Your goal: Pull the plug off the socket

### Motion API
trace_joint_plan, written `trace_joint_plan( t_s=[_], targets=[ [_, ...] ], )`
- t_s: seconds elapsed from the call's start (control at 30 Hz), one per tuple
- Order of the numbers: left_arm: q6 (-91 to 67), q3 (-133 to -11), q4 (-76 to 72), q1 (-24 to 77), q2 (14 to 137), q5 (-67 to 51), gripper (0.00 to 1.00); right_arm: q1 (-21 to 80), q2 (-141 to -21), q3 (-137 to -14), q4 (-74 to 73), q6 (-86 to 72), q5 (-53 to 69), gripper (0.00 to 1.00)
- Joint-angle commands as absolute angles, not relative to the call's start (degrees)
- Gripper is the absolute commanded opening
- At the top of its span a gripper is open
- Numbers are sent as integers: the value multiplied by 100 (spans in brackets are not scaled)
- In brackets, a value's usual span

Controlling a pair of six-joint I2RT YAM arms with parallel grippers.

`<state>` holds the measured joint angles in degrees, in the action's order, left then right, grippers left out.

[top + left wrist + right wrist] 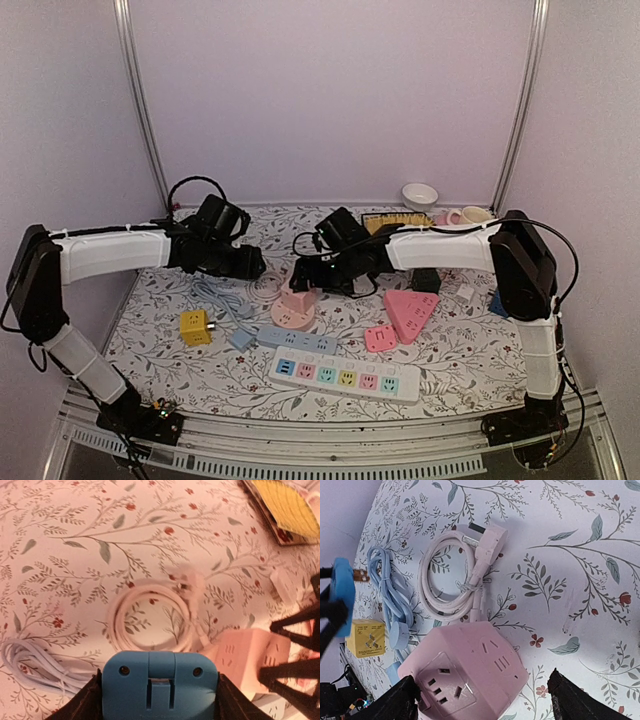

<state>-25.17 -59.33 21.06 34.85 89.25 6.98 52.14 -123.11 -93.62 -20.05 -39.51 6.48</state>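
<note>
Now the left fingers (80, 705) clamp the plug (160, 685), apart from the socket (465, 680) at its 4 o'clock; the right fingers (575, 700) straddle that socket, spread wide.

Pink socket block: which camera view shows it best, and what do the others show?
Right wrist: the pink socket block fills the foreground, outlet holes sharp. Left wrist shows it blurred at lower right; top external shows it small, at the right gripper.
</note>
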Motion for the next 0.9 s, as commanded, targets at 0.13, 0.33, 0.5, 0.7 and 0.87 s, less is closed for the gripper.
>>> trace_joint_plan(
  t_s=[0.13,0.33,0.5,0.7,0.87],
  targets=[
    [-2904,-6980,2527,2428,9857,354,57,5269,-12521,-9795,-3336,-3498,261,91],
    [-2863,-7549,2634,1935,10681,369,58,5269,-12351,-10012,-3486,-3358,131,91],
    [-2717,-7874,2718,1720,11173,449,59,5271,-12202,-10069,-3585,-3273,30,91],
    [-2589,-7884,2710,1685,11558,524,64,5278,-12164,-10103,-3700,-3191,-31,91],
    [-2575,-7750,2631,1684,11598,496,68,5278,-12206,-10193,-3708,-3182,-4,91]
  ],
)
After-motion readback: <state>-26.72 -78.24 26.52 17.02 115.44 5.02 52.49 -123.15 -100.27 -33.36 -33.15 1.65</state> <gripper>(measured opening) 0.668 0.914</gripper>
